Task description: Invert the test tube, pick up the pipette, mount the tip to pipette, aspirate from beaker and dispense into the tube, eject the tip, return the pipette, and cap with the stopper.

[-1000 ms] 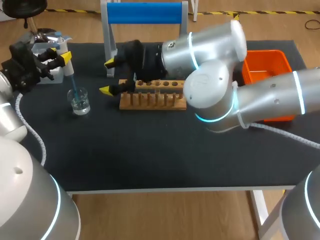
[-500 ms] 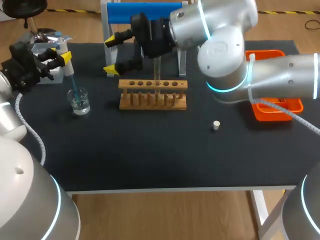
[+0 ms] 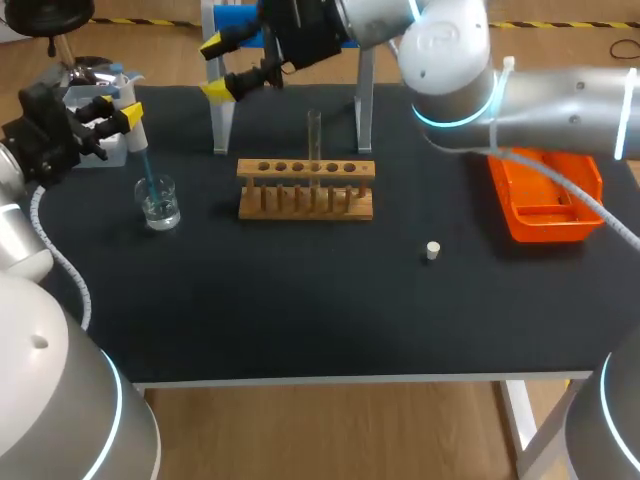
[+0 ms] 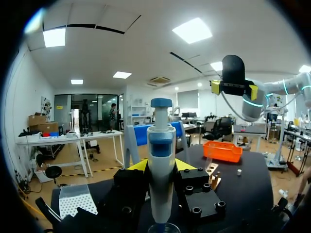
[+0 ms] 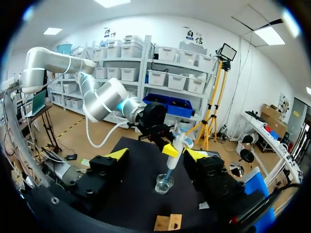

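Note:
My left gripper (image 3: 112, 116) is shut on the white and blue pipette (image 4: 160, 167), held upright at the table's far left. Its blue tip dips into the glass beaker (image 3: 159, 204), also seen ahead of my right gripper as the beaker (image 5: 164, 183). The clear test tube (image 3: 314, 137) stands upright in the wooden rack (image 3: 305, 190). My right gripper (image 3: 222, 66) hangs open and empty, high above the table behind the rack's left end. A small white stopper (image 3: 432, 250) lies on the mat to the right of the rack.
An orange tray (image 3: 545, 200) sits at the right. A stand with a blue top bar (image 3: 290, 22) rises behind the rack. A tip box (image 3: 92, 100) stands at the far left behind the beaker. The dark mat in front of the rack is bare.
My right gripper has risen up and back from the rack's left end towards the blue stand, its fingers a little closer together. The stopper came into sight. The left arm kept still.

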